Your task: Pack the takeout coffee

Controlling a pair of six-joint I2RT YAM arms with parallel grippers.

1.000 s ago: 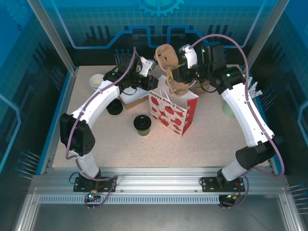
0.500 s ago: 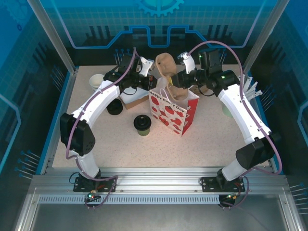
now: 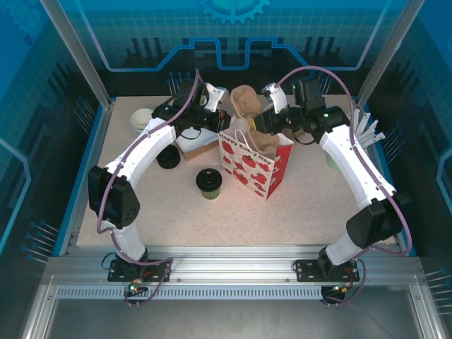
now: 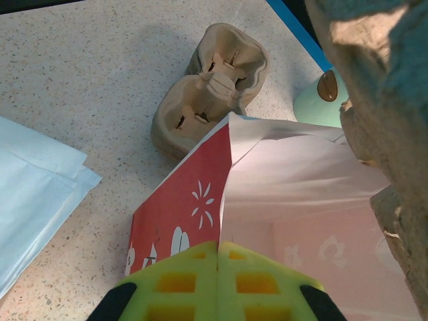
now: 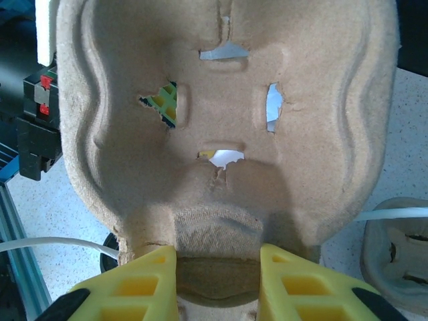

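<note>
The takeout coffee (image 3: 209, 182), an olive cup with a black lid, stands on the table left of the strawberry-print bag (image 3: 256, 168). My left gripper (image 3: 224, 125) is shut on the bag's rim; in the left wrist view its fingers (image 4: 219, 257) pinch the edge of the red wall (image 4: 184, 200). My right gripper (image 3: 267, 121) is shut on a brown pulp cup carrier (image 3: 247, 113), which hangs upright over the bag's mouth. In the right wrist view the carrier (image 5: 227, 120) sits between the fingertips of that gripper (image 5: 217, 271).
A second pulp carrier (image 4: 210, 83) lies behind the bag. A pale green cup (image 3: 335, 161) is at the right edge. White paper cups (image 3: 144, 120), a black lid (image 3: 168, 157) and a flat box with white paper (image 3: 198, 145) are at the back left.
My left gripper has closed on the bag's rim. My right gripper has lowered the carrier, closer to the bag's opening.
</note>
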